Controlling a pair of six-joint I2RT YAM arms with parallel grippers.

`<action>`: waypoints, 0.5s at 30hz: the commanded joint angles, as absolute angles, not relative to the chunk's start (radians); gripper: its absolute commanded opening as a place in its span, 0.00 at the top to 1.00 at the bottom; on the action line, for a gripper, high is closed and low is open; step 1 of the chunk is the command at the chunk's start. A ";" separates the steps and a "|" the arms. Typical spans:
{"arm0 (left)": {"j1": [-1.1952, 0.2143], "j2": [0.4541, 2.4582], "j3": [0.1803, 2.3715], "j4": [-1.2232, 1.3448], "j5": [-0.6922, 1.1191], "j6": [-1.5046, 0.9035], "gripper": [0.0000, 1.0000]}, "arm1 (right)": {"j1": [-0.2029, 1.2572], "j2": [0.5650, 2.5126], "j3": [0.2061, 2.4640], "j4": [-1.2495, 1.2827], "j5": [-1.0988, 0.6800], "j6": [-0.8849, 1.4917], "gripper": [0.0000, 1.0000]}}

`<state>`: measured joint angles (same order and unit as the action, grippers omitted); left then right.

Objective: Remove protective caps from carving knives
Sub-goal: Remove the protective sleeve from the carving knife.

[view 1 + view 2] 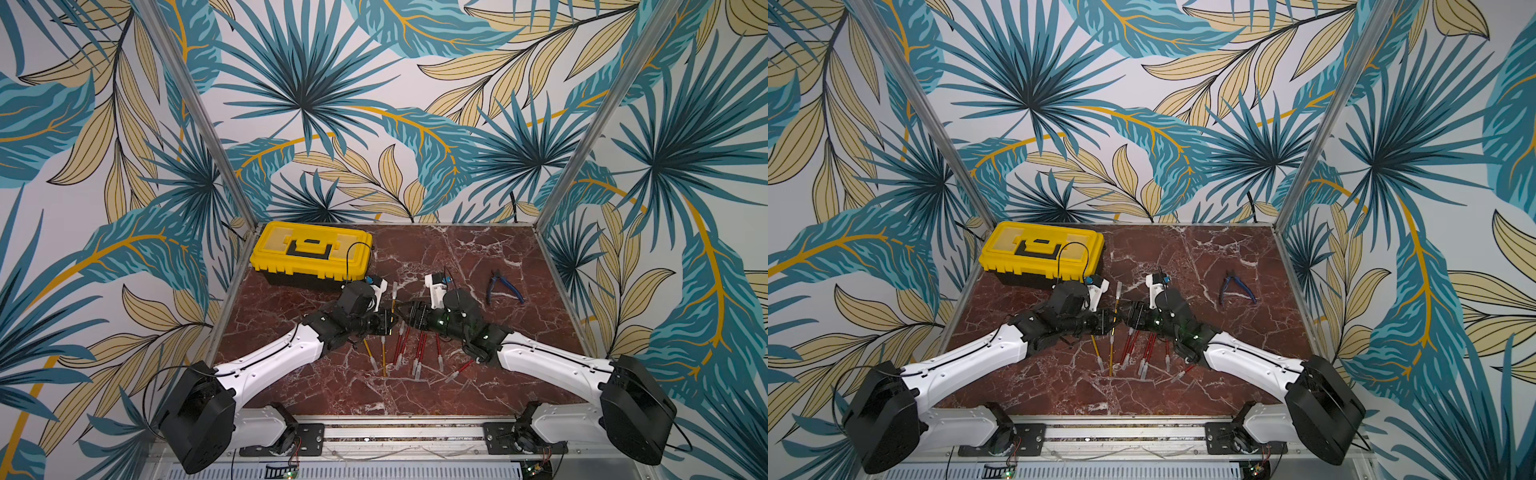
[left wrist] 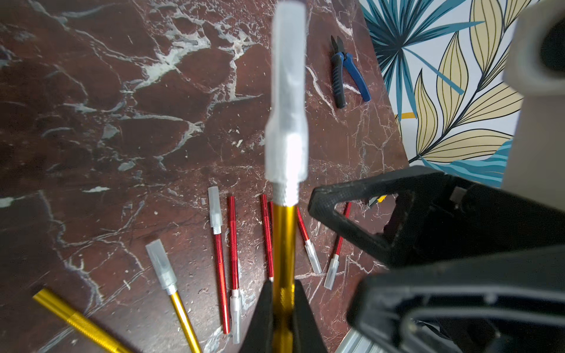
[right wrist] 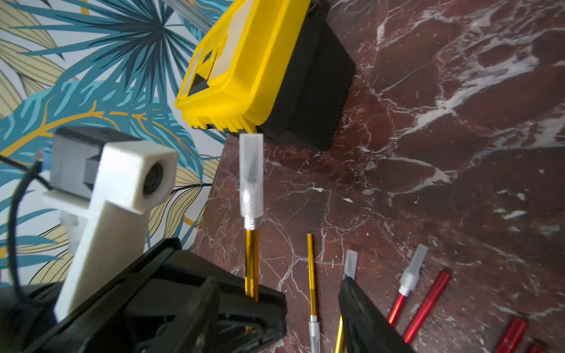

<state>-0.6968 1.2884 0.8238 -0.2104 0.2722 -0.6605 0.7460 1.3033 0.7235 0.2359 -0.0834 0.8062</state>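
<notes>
- Our left claw [image 2: 282,293] pinches a thin yellow-handled carving knife [image 2: 284,244] above the red-brown marble table [image 1: 457,257], its translucent grey-white plastic cap [image 2: 287,101] still on.
- Our right claw [image 3: 315,296] is spread beside it, empty.
- We see no cap off; the other red and yellow knives [image 2: 219,275] lie capped.

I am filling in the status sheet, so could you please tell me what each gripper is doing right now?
Left gripper: closed on the yellow knife.
Right gripper: open, holding nothing.

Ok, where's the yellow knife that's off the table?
The yellow carving knife is clamped in the left gripper, above the table, beside the open right gripper, in both top views.
</notes>
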 commanded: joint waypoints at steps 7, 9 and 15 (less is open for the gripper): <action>-0.696 1.252 0.854 -0.222 0.294 -0.627 0.99 | 0.732 1.336 0.925 0.000 0.027 0.601 0.37; -0.695 1.250 0.854 -0.222 0.301 -0.625 0.99 | 0.729 1.366 0.961 -0.017 0.012 0.588 0.39; -0.695 1.240 0.851 -0.223 0.319 -0.614 0.99 | 0.725 1.444 1.040 -0.038 -0.036 0.578 0.51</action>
